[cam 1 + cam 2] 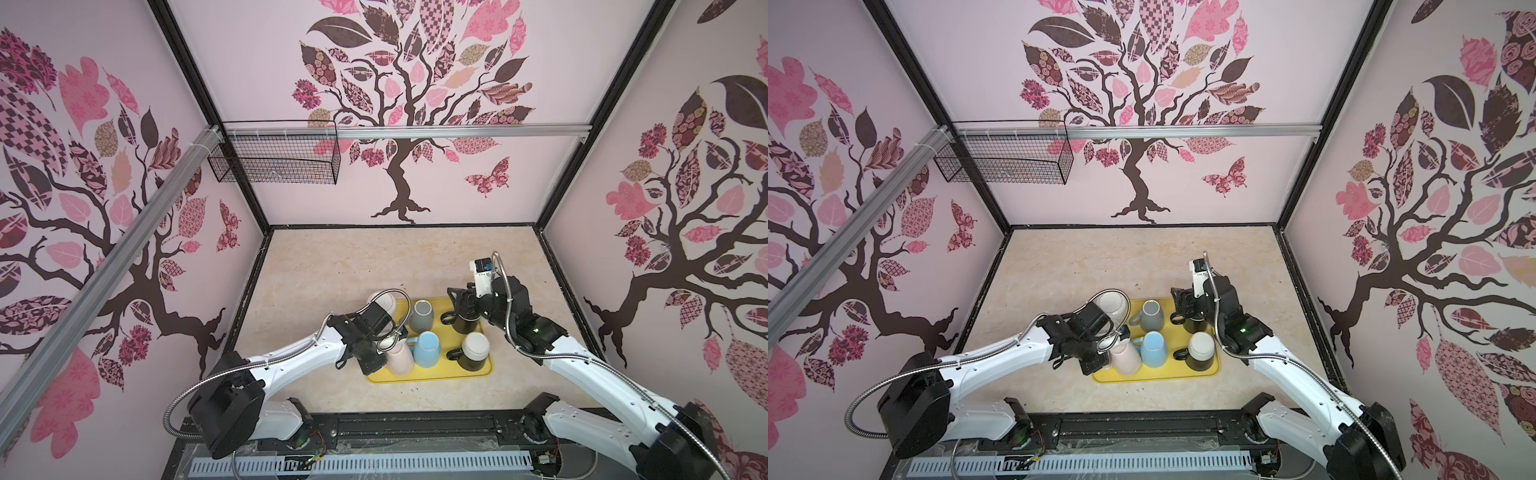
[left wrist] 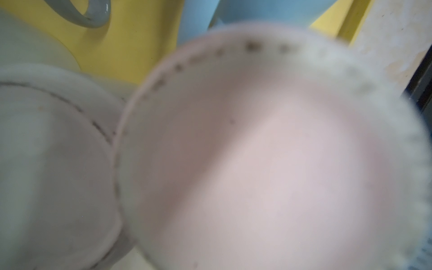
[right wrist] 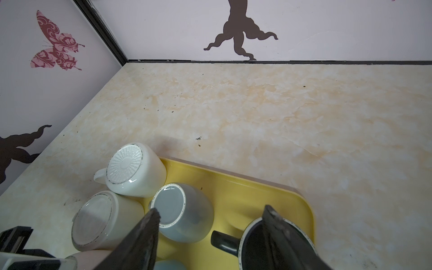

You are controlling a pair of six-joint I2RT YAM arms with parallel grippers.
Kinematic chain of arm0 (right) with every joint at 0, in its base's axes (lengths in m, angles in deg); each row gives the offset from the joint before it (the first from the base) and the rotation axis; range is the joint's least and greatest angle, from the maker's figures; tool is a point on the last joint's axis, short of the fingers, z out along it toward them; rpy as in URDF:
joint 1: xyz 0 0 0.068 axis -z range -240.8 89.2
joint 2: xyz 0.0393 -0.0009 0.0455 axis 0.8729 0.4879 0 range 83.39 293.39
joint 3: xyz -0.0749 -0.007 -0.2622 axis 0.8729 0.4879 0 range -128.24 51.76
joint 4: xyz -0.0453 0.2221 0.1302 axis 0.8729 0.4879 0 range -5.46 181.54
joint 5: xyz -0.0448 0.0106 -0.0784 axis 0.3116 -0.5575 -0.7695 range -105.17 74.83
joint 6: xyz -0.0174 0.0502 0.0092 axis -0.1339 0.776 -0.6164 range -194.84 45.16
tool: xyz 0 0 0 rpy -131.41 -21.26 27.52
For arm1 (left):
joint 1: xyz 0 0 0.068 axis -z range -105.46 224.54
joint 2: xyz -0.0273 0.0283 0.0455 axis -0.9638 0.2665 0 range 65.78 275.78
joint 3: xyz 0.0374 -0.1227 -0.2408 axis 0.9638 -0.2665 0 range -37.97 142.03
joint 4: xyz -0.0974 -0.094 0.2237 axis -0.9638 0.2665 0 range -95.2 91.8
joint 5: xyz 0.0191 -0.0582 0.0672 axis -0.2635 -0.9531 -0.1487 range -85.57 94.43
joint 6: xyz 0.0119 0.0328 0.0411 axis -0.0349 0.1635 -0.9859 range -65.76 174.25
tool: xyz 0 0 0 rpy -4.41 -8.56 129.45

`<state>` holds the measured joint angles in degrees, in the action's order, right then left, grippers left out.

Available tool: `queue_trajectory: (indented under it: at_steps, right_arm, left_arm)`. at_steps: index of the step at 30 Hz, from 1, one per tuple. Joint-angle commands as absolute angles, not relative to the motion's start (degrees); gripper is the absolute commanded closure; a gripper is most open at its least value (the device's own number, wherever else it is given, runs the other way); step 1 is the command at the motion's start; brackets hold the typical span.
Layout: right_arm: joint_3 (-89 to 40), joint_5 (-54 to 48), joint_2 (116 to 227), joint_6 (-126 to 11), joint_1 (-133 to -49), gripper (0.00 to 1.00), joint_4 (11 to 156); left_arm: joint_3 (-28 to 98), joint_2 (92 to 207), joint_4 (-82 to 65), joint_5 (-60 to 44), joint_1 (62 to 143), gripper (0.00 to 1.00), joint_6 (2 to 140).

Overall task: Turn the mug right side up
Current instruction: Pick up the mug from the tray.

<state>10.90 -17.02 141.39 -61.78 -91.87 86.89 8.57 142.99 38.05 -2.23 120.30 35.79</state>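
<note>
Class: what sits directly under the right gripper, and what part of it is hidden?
A black mug, mouth up, on the yellow tray. One finger of the right gripper covers part of its opening, and the inside is too dark to check.

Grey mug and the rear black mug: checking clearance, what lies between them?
Bare yellow tray, plus the black mug's handle pointing at the grey mug; the right wrist view shows it.
</note>
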Motion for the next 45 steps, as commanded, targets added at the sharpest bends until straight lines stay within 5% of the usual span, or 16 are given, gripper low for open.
queue_trajectory:
  at_steps: [1,45]
  right_arm:
    - [10.11,-16.83,140.53,-61.92,-92.21,0.29,87.53]
    - [9.50,-15.76,141.31,-60.07,-92.23,0.27,88.71]
  left_arm:
    - [11.67,144.28,40.61,-0.28,120.07,1.00,37.75]
    - [18.69,139.44,48.02,5.91,120.17,1.00,44.58]
